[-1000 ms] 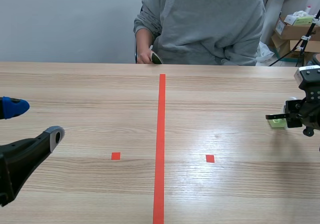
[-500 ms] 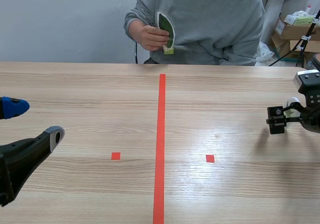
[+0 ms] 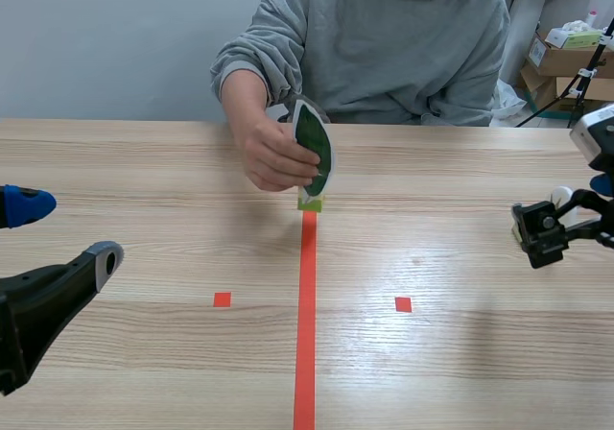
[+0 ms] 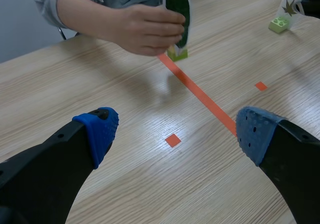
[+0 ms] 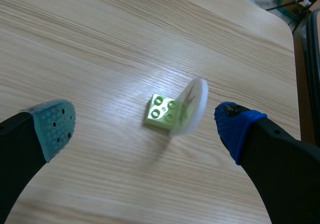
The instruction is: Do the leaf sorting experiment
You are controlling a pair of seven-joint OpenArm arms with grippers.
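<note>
A person's hand (image 3: 273, 156) holds a leaf (image 3: 313, 150) upright on its green base (image 3: 310, 200) at the far end of the tape line (image 3: 306, 334). The base is at or just above the desk (image 3: 144, 353), and we cannot tell which. We judge the leaf is being set on the middle line so that either arm can take it and sort it to a side.

The left tool (image 4: 177, 134) hangs low over the near left of the desk. Its fingers are spread wide with nothing between them, and it is well apart from the leaf. The right tool (image 5: 144, 126) is also spread. It hovers over a second leaf (image 5: 167, 111) that stands free on the desk at the far right, touched by neither pad. We take that one as already sorted to the right side.

Half a second ago the hand held the leaf up at chest height, and now it is down at the line. The left tool is where it was. The right tool has opened and moved up and away. The second leaf's green base showed at its tip a second ago, and the tool now hides it in the scene view.
</note>
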